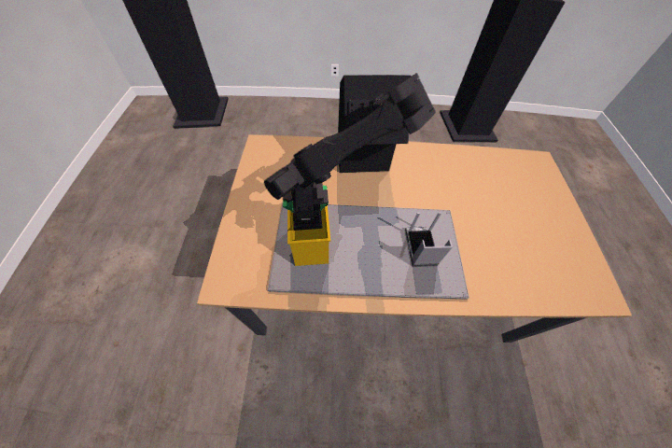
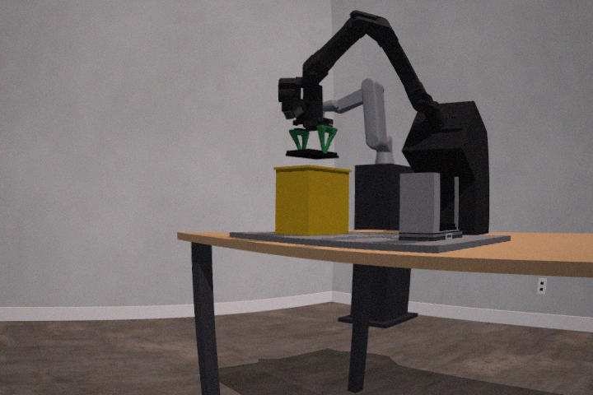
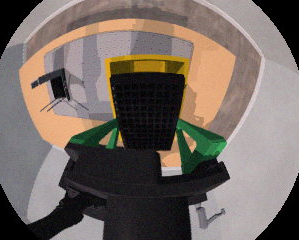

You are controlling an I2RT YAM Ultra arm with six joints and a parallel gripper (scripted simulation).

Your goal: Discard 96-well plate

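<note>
My gripper (image 2: 312, 150), with green fingers, is shut on a black 96-well plate (image 2: 311, 154) and holds it flat a little above the mouth of the yellow bin W1 (image 2: 311, 200). In the wrist view the plate (image 3: 148, 110) lies between the green fingers and covers most of the bin's opening. In the top view the arm hides the plate over the bin (image 1: 308, 243). The grey stack rack K1 (image 1: 427, 246) stands to the right on the grey mat; a dark plate shows inside it (image 1: 420, 238). The rack also shows in the side view (image 2: 427, 203).
The bin and rack stand on a grey perforated mat (image 1: 367, 253) on the orange table. The arm's black base (image 1: 369, 124) is at the table's far edge. Two dark pillars stand behind. A grey arm (image 2: 371, 116) shows beyond the bin in the side view.
</note>
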